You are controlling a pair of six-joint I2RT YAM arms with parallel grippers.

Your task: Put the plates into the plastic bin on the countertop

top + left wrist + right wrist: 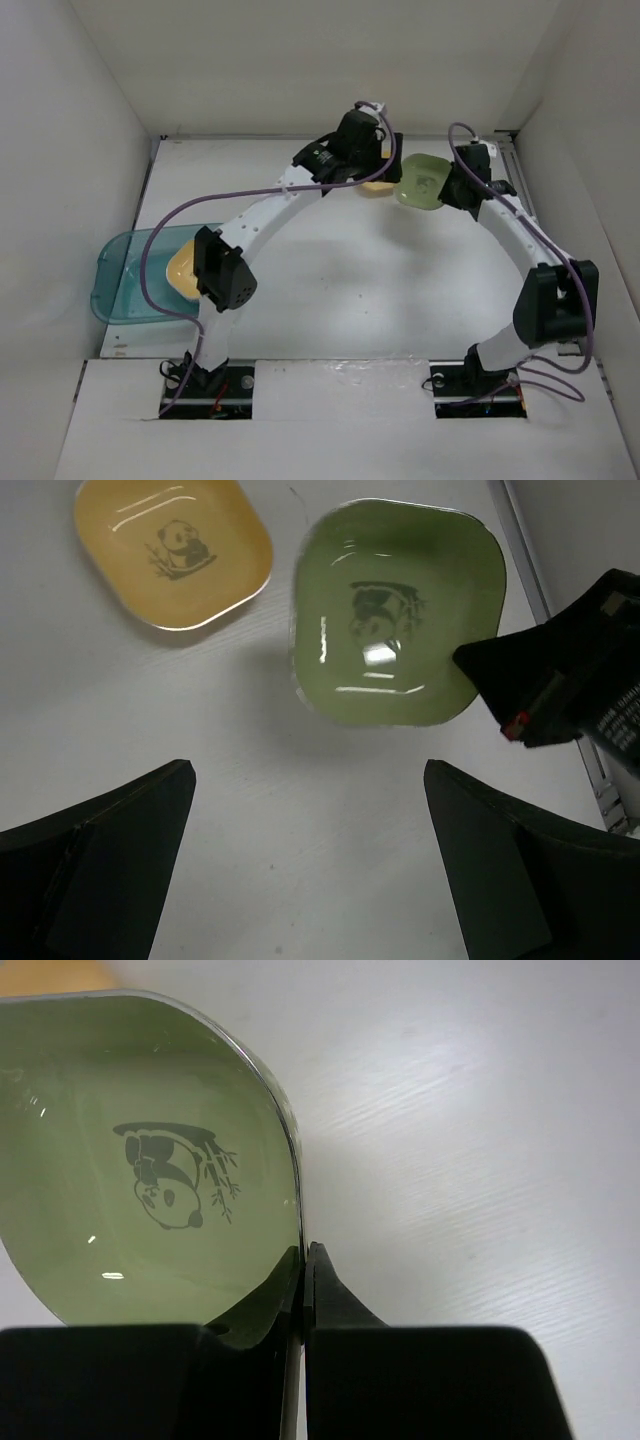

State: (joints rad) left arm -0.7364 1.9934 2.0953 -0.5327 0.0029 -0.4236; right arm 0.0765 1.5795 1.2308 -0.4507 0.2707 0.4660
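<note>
Right gripper [303, 1260] clamping rim of green plate [130, 1160], fingers pinching one edge, dish body projecting away from my jaws toward table centre. Plate sitting at far right of countertop [400, 290]; shadow beneath suggesting it is hanging clear of surface. Plastic bin [115, 290] lying across table at near left, beside base of left arm, so carry is calling for long leftward, nearward sweep. Left gripper [308, 780] hanging wide open, empty, near yellow-orange plate [172, 550]; that arm being nearer bin.

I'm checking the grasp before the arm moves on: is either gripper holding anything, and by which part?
The right gripper pinches the green plate by its rim, at one edge. The left gripper is open and holds nothing.
</note>
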